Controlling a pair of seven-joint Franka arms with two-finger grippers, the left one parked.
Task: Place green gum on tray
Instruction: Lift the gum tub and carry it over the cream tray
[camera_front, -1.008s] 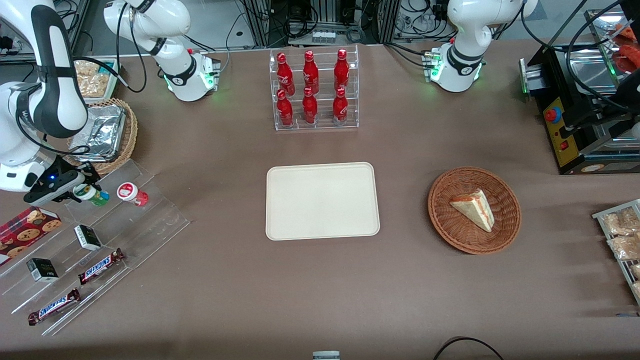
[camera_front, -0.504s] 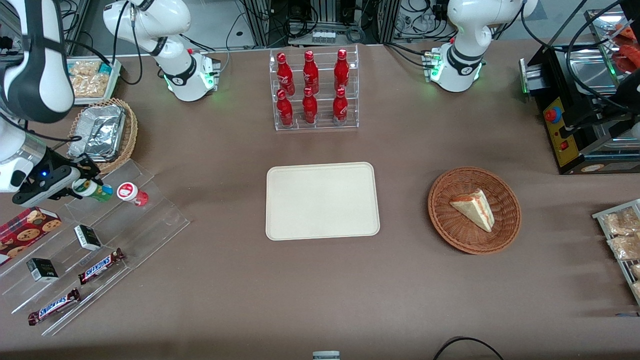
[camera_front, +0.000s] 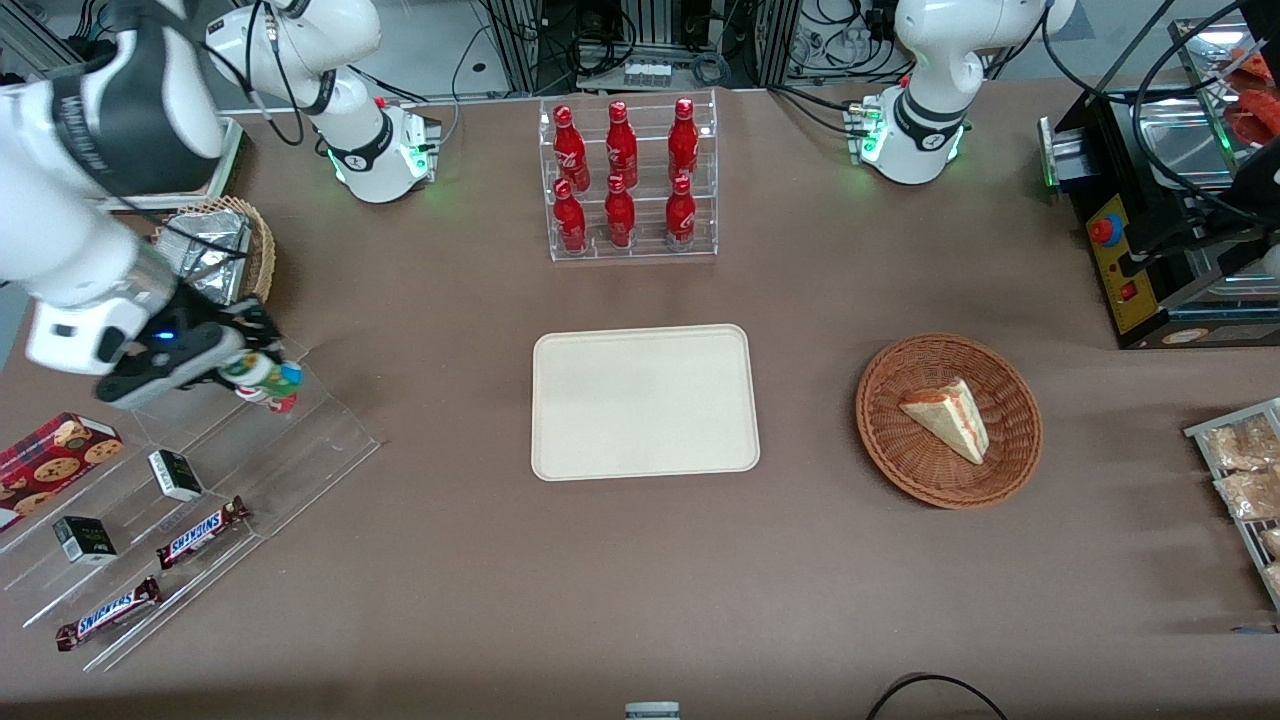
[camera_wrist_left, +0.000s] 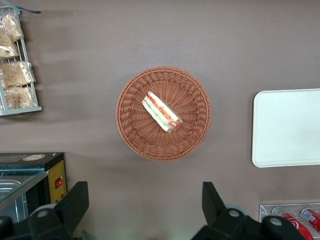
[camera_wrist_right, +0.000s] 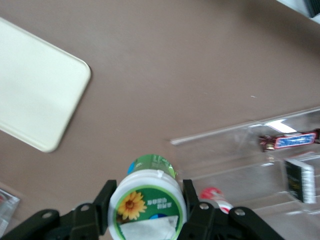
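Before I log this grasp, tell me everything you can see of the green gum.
The green gum is a small canister with a translucent green body and a round white lid bearing a sunflower label. The gripper is shut on its sides, holding it lifted above the clear stepped display stand, over the red canister, not yet over the tray.

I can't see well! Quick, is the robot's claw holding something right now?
Gripper: shut on the green gum, lifted above the clear display stand, not yet over the tray.
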